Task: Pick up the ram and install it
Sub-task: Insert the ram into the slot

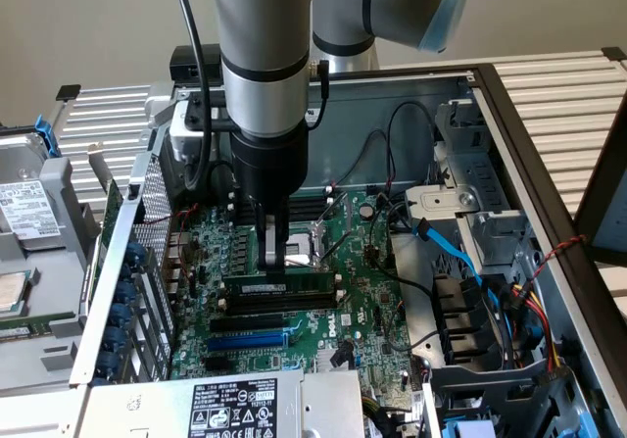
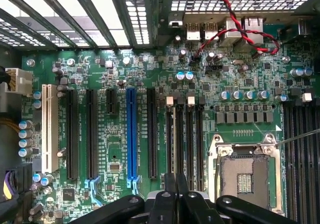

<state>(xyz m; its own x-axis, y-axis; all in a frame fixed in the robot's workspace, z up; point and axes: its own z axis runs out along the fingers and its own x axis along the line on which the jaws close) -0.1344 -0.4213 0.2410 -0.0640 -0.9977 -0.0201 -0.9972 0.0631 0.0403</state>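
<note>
Motherboard [image 2: 150, 68] carries a blue expansion slot [image 2: 131, 134] and a CPU socket [image 2: 245, 176].

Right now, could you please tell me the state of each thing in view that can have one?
ram: upright in one of the black memory slots; seating unclear.
gripper: shut, tips at the ram's top edge.
blue expansion slot: empty.
CPU socket: bare, no cooler.
computer case: side open.

1. Motherboard [image 1: 367, 291]: white logo just right of the blue slot [image 1: 245, 341], seemingly "DELL".
2. Power supply label [image 1: 230, 406], nearest: certification marks, print too small to read.
3. Ram [image 1: 294, 285]: white sticker [image 1: 257, 287], unreadable.
4. Drive label [image 1: 24, 208], exterior view's left: unreadable.
</note>
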